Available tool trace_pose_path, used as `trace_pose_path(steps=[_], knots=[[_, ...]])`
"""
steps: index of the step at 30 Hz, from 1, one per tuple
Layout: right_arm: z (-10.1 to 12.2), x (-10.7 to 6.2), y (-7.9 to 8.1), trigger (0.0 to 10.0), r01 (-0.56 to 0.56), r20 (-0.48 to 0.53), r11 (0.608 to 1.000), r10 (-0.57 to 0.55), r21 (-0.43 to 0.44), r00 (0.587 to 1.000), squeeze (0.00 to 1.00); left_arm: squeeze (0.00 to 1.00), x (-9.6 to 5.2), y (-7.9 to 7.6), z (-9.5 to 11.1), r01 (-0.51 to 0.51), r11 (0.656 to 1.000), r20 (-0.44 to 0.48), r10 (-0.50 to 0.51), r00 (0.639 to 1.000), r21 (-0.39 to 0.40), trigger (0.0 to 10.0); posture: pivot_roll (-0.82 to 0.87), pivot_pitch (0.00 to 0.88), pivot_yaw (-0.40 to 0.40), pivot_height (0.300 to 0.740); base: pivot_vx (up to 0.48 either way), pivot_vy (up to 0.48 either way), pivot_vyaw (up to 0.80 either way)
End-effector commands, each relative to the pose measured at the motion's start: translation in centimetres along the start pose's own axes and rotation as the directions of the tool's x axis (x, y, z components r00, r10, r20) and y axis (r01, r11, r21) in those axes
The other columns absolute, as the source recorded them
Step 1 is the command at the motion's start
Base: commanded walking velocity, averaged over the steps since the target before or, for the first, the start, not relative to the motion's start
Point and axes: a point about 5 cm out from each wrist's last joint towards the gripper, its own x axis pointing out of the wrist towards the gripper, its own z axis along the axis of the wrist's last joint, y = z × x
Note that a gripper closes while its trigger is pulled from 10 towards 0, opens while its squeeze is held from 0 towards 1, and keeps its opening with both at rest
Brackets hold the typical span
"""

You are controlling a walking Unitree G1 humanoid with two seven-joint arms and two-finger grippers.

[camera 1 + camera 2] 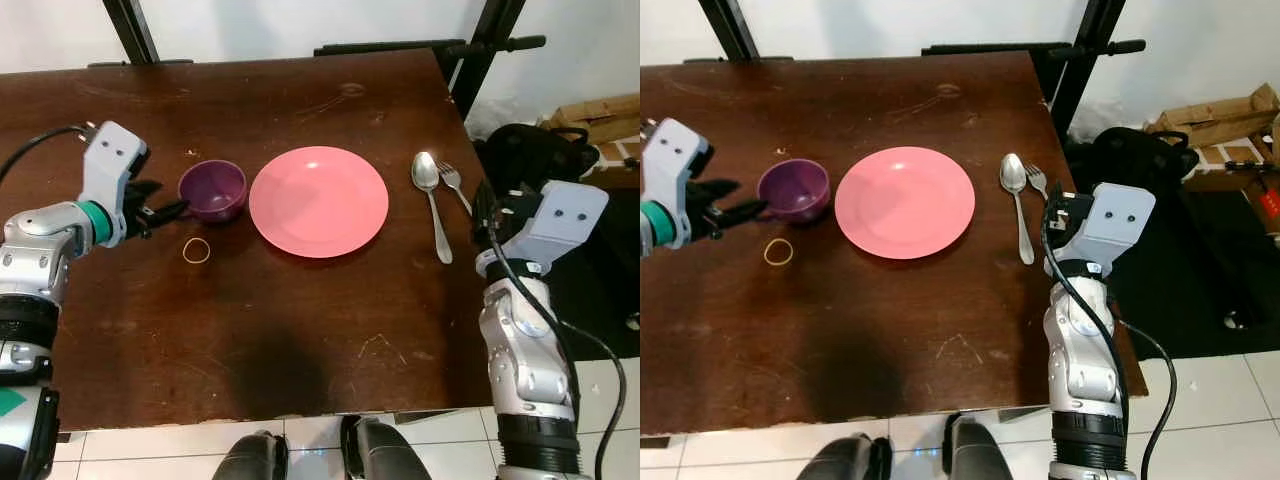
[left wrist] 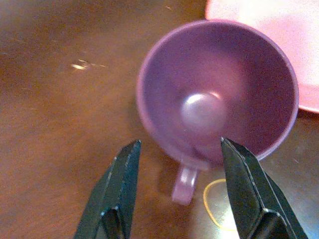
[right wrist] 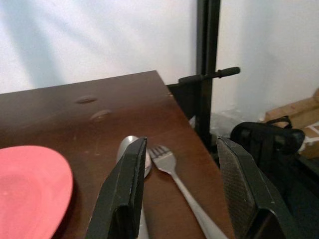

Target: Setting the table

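Note:
A purple cup (image 1: pixel 213 189) stands on the dark wooden table (image 1: pixel 300 330), just left of a pink plate (image 1: pixel 318 200). My left gripper (image 1: pixel 168 208) is open right beside the cup's left side, its fingers (image 2: pixel 119 184) straddling the small handle (image 2: pixel 185 184). Right of the plate lie a spoon (image 1: pixel 431 200) and a fork (image 1: pixel 454 184), side by side. My right gripper (image 3: pixel 182 194) is open, held at the table's right edge just short of the fork (image 3: pixel 174 172) and spoon, holding nothing.
A tan rubber band (image 1: pixel 196 250) lies on the table in front of the cup. A black bag (image 1: pixel 1130 155) and cardboard boxes (image 1: pixel 1220 115) sit on the floor to the right. Black stand legs (image 1: pixel 490 45) rise behind the table's far right corner.

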Motion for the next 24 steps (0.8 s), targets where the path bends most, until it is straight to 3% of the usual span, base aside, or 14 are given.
trace_pose_path(steps=[1,3,7,17,24], knots=[[-0.5,-0.5,-0.3,10.0,0.007,-0.028,1.000,-0.007,-0.001,1.000,0.00,0.00,-0.6,0.5,-0.3,0.009,1.000,-0.025,-0.010,1.000,-0.026,10.0,0.04,0.162,0.100,0.740,0.000,0.000,0.00],[-0.6,-0.8,-0.6,10.0,0.016,-0.035,1.000,-0.016,-0.007,0.999,0.00,0.00,-1.6,1.3,0.2,0.098,0.994,-0.020,-0.099,0.995,-0.042,10.0,0.04,0.162,0.100,0.740,0.000,0.000,0.00],[-0.7,-1.0,-0.7,10.0,0.019,-0.042,1.000,-0.019,-0.009,0.999,0.00,0.00,-2.3,1.4,0.4,0.157,0.988,-0.032,-0.157,0.987,-0.006,10.0,0.04,0.161,0.097,0.740,0.000,0.000,0.00],[-0.6,-1.0,-0.4,10.0,0.012,-0.047,1.000,-0.012,-0.008,0.999,0.00,0.00,-2.4,2.1,1.6,0.146,0.989,0.015,-0.146,0.989,0.005,10.0,0.04,0.150,0.100,0.740,0.000,0.000,0.00],[-0.8,-1.2,-0.5,10.0,0.016,-0.056,1.000,-0.016,-0.007,0.998,0.00,0.00,-3.6,-0.1,1.1,0.262,0.965,0.022,-0.262,0.965,0.018,10.0,0.05,0.149,0.095,0.740,0.000,0.000,0.00]])
